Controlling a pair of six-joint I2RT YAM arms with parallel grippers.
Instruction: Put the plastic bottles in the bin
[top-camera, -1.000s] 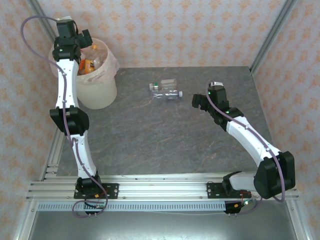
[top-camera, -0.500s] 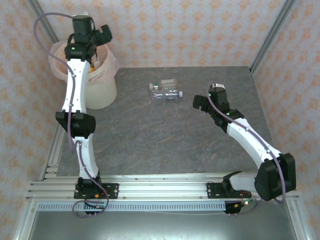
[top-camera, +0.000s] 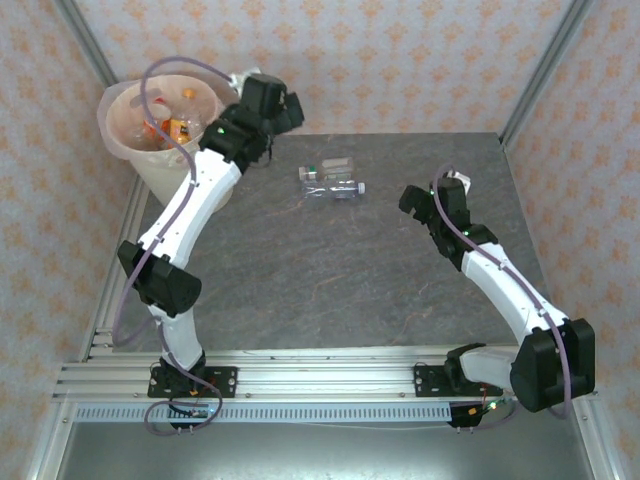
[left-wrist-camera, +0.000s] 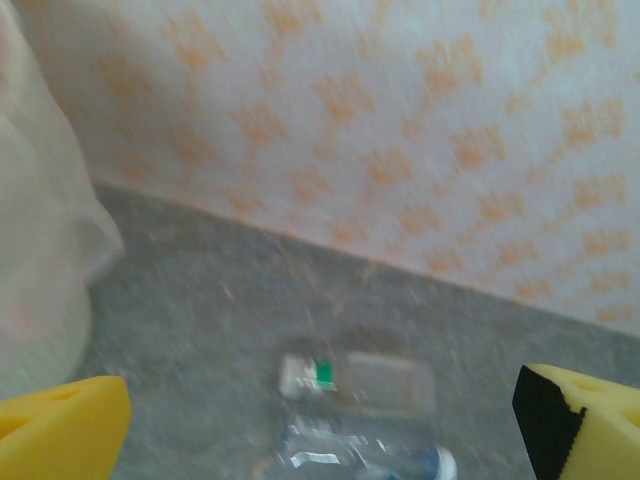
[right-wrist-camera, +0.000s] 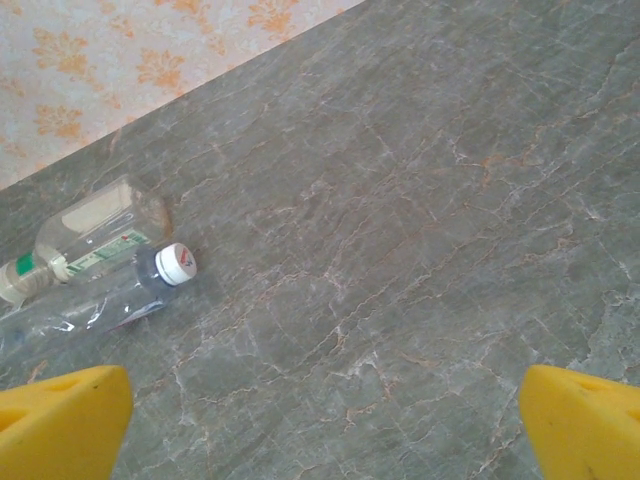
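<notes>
Orange-label bottles lying in bin. Green-label bottle, white-cap bottle waiting on table, side by side. Left gripper, right gripper hanging empty, fingers spread wide.

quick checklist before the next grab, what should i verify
1. Left jaws open and empty: ok.
2. Right jaws open and empty: ok.
3. Targets in sight: ok. The green-label bottle and the white-cap bottle both lie on their sides.
4. Gap between them for a finger: not ok. They lie side by side and seem to touch.
5. Bin upright with room: ok.
</notes>
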